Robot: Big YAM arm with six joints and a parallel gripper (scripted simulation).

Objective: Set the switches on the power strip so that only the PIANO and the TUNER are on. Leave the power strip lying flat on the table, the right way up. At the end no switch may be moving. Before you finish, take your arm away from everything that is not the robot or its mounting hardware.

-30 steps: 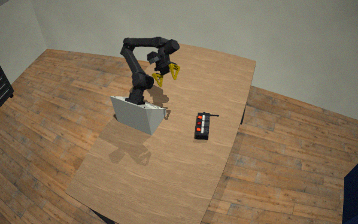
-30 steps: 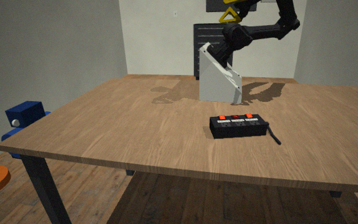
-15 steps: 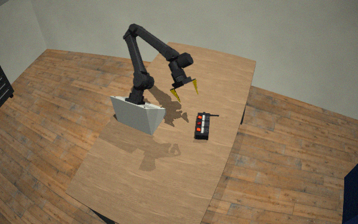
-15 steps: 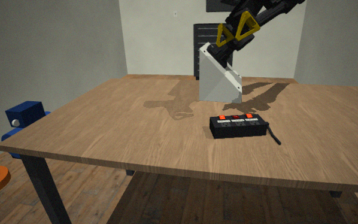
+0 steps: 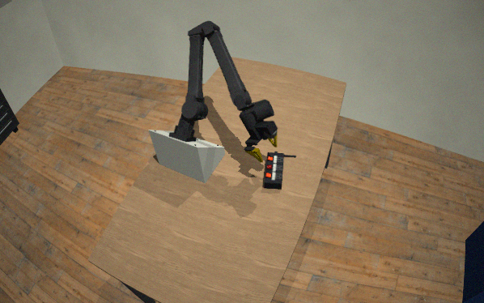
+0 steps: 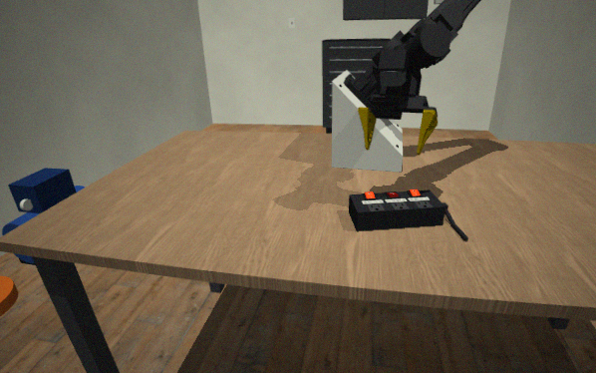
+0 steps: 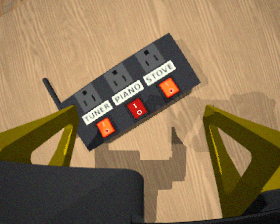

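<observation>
Pincer [image 6: 397, 129], its tapered yellow fingers spread wide and empty, hangs above the boxy black power strip [image 6: 396, 209].

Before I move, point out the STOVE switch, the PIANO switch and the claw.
STOVE switch [image 7: 168, 87]: wrist view, orange rocker face.
PIANO switch [image 7: 136, 108]: wrist view, red rocker face.
claw [image 6: 397, 131]: exterior view, open gap between yellow fingertips.

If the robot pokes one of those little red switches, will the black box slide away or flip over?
Probably not flip: the power strip is long and low and lies flat on the table. It might slide a little, since nothing holds it down and the open gripper hangs above it. The thin cord stub looks too short to anchor it.
</observation>
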